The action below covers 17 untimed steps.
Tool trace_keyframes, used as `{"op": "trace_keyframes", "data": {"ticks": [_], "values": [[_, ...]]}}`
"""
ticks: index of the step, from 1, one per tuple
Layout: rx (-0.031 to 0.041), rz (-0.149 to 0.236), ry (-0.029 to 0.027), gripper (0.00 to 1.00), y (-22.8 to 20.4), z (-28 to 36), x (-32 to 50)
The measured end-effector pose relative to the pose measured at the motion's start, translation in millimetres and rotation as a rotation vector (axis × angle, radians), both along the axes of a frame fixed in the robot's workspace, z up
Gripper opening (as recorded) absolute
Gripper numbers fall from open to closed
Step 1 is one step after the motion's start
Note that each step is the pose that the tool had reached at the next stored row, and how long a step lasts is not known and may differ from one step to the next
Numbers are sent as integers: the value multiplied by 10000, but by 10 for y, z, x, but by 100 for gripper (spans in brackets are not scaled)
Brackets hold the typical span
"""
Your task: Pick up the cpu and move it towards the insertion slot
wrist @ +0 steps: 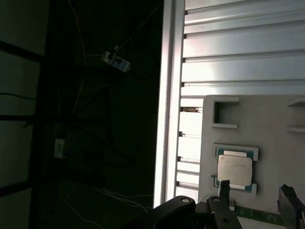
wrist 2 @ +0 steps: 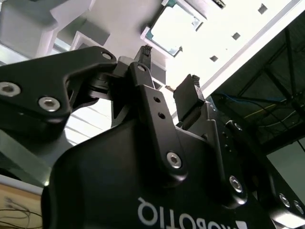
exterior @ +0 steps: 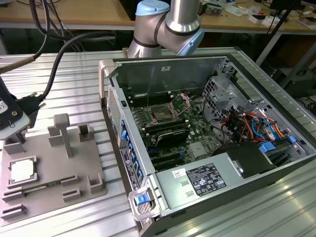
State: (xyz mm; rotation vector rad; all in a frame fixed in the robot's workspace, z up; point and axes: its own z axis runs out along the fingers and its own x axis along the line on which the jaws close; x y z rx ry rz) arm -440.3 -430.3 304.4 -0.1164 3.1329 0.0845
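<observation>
The cpu [exterior: 22, 170] lies flat in a recess of the grey tray [exterior: 54, 173] at the exterior view's left, silvery top up. My gripper [exterior: 19, 132] hangs a little above the tray's far left corner, beyond the cpu and apart from it. In both wrist views the fingers stand open with nothing between them, and the cpu [wrist: 235, 169] [wrist 2: 174, 26] lies just past the fingertips [wrist: 224, 187]. The insertion slot [exterior: 162, 114] sits on the motherboard inside the open computer case, its metal plate raised, far to the exterior view's right of the gripper.
Raised blocks and posts [exterior: 63, 131] stand on the tray close to the gripper. The case's wall [exterior: 116, 123] rises between tray and motherboard. The arm's grey body [exterior: 168, 29] stands behind the case. The slatted table's edge [wrist: 167, 95] runs beside the tray.
</observation>
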Motion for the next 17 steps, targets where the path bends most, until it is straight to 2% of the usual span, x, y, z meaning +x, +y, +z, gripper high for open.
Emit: {"op": "trace_keyframes", "data": {"ticks": [2, 3, 4, 5, 14, 17], "values": [[0, 27, 6, 49, -24, -43, 0], [0, 40, 17, 55, -35, -73, 0], [0, 44, 26, 55, -39, -91, 0], [0, 48, 37, 61, -42, -109, -1], [1, 65, 64, 61, -44, -288, 0], [17, 65, 74, 61, -45, -296, 0]]}}
